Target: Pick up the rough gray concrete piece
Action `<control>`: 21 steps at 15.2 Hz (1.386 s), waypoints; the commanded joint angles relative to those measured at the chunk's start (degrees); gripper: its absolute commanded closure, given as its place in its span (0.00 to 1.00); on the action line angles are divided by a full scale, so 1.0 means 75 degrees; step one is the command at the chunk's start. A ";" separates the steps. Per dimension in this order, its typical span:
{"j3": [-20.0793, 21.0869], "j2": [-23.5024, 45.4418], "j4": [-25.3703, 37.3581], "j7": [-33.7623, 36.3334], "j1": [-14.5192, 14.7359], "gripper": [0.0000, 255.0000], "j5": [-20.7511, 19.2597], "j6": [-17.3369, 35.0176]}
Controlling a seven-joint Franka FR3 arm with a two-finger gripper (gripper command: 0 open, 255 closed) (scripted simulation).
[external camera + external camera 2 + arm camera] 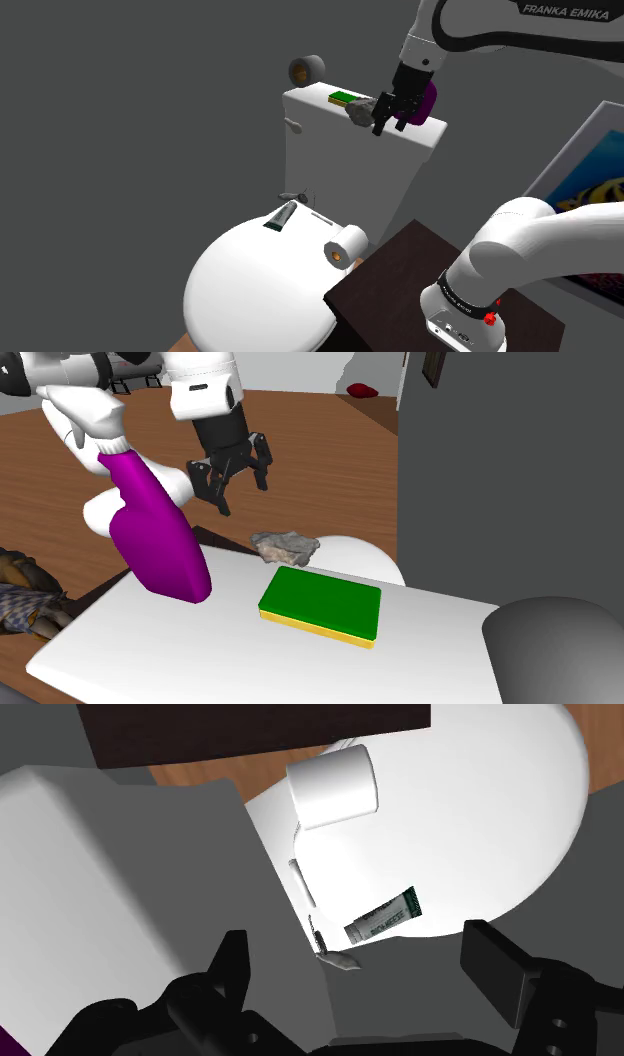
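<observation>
Shoulder view: the gripper (385, 112) is hanging over the white toilet tank (340, 175), fingers pointing down just right of the rough gray concrete piece (360, 110). The piece is lying on the tank lid between a green sponge (343, 97) on its left and a purple spray bottle (429, 100) on its right. A gray tape roll (306, 70) is sitting at the far left. A toothpaste tube (280, 215) and a toilet paper roll (346, 246) are resting on the toilet seat lid (250, 295).

Second exterior view: the fingers are standing spread, holding nothing; the gripper (243, 487) is hovering above the concrete piece (286, 546), apart from it. The piece is lying at the lid's far edge, just beyond the sponge (320, 603), with the bottle (155, 547) to the left.

Wrist view: the fingers (232, 966) are standing wide apart, the tube (385, 917) and paper roll (335, 787) showing far below.
</observation>
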 commanded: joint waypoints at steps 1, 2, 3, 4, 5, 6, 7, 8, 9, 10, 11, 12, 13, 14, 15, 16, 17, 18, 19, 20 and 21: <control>0.0000 0.0000 0.0000 0.0000 0.0000 0.00 0.0000 0.0000; -0.0253 0.0406 0.0397 -0.0264 0.0024 0.00 0.0091 -0.0172; -0.0503 0.0819 0.0809 -0.0526 0.0059 0.00 0.0194 -0.0361; -0.0746 0.1241 0.1236 -0.0788 0.0097 0.00 0.0313 -0.0569; -0.0983 0.1673 0.1679 -0.1051 0.0136 0.00 0.0448 -0.0796; -0.1218 0.2115 0.2139 -0.1314 0.0177 0.00 0.0597 -0.1042; -0.1447 0.2570 0.2617 -0.1579 0.0214 0.00 0.0764 -0.1309; -0.1671 0.3039 0.3115 -0.1843 0.0245 0.00 0.0946 -0.1597; -0.1891 0.3525 0.3634 -0.2107 0.0267 0.00 0.1147 -0.1910; -0.2100 0.4029 0.4178 -0.2371 0.0271 0.00 0.1367 -0.2247; -0.2298 0.4554 0.4748 -0.2631 0.0254 0.00 0.1607 -0.2611; -0.2481 0.5102 0.5350 -0.2883 0.0210 0.00 0.1868 -0.3004; -0.2641 0.5675 0.5989 -0.3123 0.0131 0.00 0.2150 -0.3426; -0.2627 0.5721 0.6042 -0.3141 0.0097 0.00 0.2174 -0.3460; -0.2609 0.5694 0.5909 -0.3171 0.0091 0.00 0.2156 -0.3356; -0.2600 0.5670 0.5778 -0.3200 0.0093 0.00 0.2140 -0.3253; -0.2594 0.5647 0.5651 -0.3230 0.0098 0.00 0.2125 -0.3150; -0.2589 0.5626 0.5526 -0.3260 0.0102 0.00 0.2111 -0.3048; -0.2584 0.5608 0.5404 -0.3290 0.0106 0.00 0.2098 -0.2947; -0.2579 0.5591 0.5284 -0.3320 0.0110 0.00 0.2086 -0.2847; -0.2572 0.5569 0.5100 -0.3368 0.0116 0.00 0.2069 -0.2690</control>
